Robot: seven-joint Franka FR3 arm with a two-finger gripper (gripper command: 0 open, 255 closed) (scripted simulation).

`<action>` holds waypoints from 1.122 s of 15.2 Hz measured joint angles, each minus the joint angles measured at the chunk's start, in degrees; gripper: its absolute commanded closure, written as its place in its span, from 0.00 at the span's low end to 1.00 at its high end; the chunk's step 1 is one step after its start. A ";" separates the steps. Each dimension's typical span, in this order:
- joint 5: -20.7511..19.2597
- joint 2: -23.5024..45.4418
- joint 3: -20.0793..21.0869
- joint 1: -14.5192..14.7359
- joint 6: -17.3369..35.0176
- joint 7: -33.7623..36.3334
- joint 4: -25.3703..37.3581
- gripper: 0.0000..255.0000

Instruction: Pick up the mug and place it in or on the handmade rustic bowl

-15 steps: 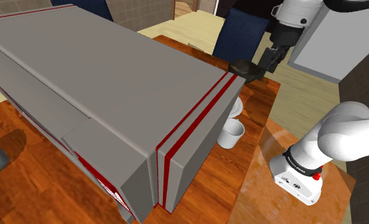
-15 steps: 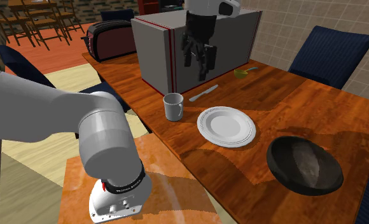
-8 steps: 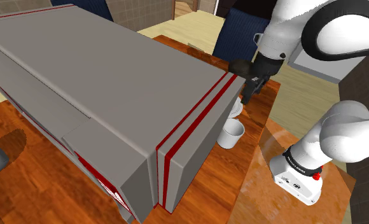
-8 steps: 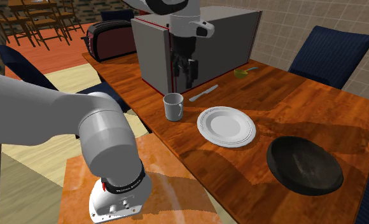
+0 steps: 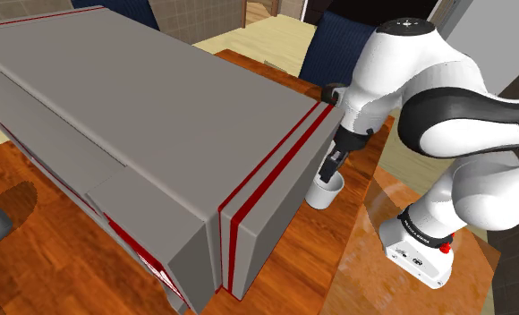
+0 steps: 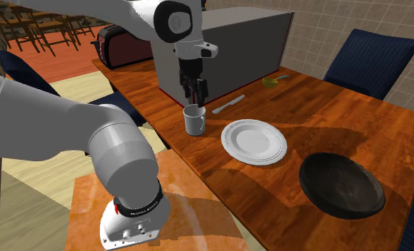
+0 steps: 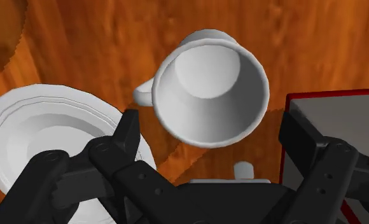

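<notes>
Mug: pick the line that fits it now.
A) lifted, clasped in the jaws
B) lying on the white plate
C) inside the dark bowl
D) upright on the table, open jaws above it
D: the mug stands upright on the table, the jaws spread apart above its rim.

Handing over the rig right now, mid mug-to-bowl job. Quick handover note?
Pincer: open, just above the white mug, lined up over it, not touching.
Mug: upright on the wooden table, between the grey box and the white plate.
Bowl: dark, empty, beyond the plate.
Done: approach.
Left: lower, close on the mug, lift, carry to the bowl, release.
</notes>
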 measured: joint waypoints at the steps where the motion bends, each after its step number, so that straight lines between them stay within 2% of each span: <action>1: 0.74 1.36 1.66 0.98 1.75 1.43 -0.22 0.00; 4: 3.50 2.93 3.54 1.90 6.62 2.76 -1.00 0.00; 8: 4.87 3.53 5.52 1.61 10.29 2.71 -2.63 0.00; 10: 5.01 6.38 6.78 1.10 13.53 2.85 -4.24 0.00; 16: 4.94 7.59 7.09 1.05 13.86 3.42 -4.08 0.00; 17: 4.97 7.67 7.09 1.05 13.87 3.46 -4.11 1.00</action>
